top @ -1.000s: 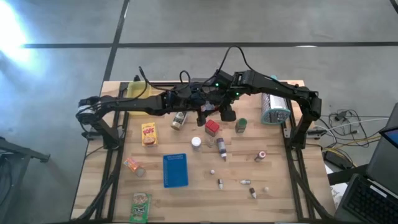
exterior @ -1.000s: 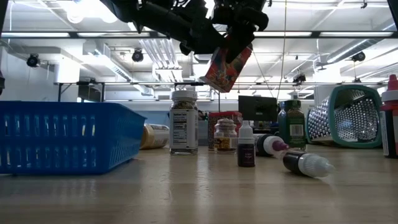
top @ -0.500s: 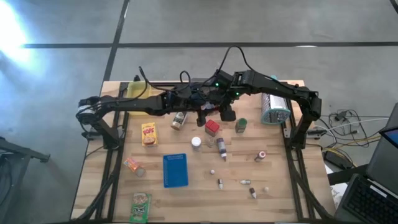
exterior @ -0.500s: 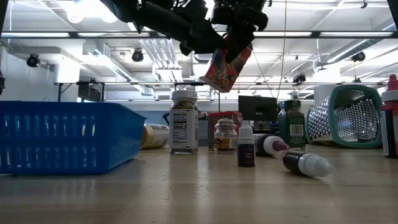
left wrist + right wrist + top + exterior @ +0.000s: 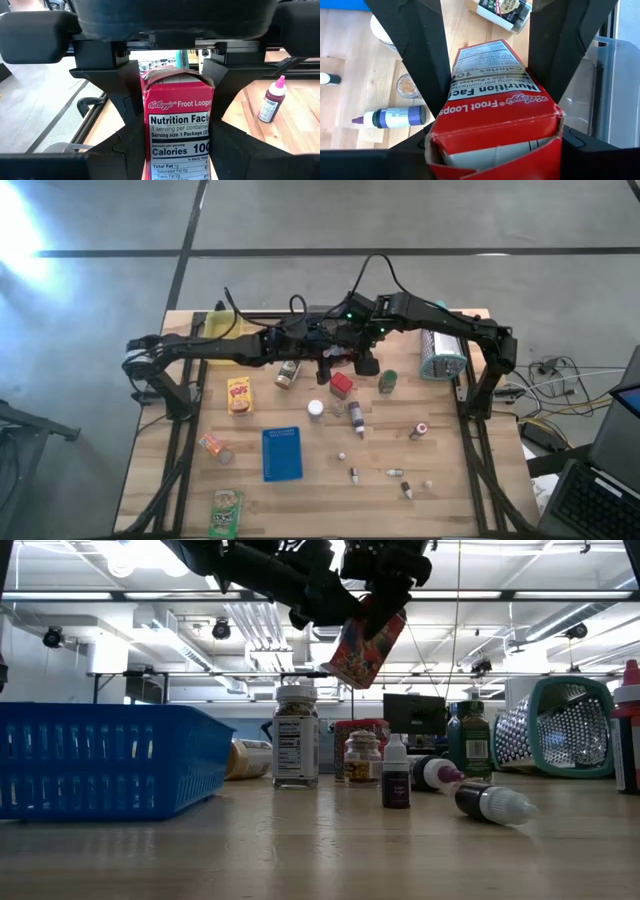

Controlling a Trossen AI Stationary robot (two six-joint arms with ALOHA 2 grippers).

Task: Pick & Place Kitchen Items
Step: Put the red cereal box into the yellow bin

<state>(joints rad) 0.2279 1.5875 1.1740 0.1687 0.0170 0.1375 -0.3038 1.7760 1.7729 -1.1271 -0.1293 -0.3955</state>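
Task is at an early stage, by my judgement: most kitchen items lie loose on the table, e.g. a yellow box, a green packet, a spice jar, a red-capped bottle and several tiny bottles, and none of them looks sorted yet. One item is in work: the red cereal box hangs in the air above the middle of the table, tilted, between both arms. The left tool has its fingers tight on the two sides of the box. The right tool is around the other end, fingers at both sides, but I cannot tell if it grips or lets go. Both arms reach to the centre and meet there, approx. like a handover.
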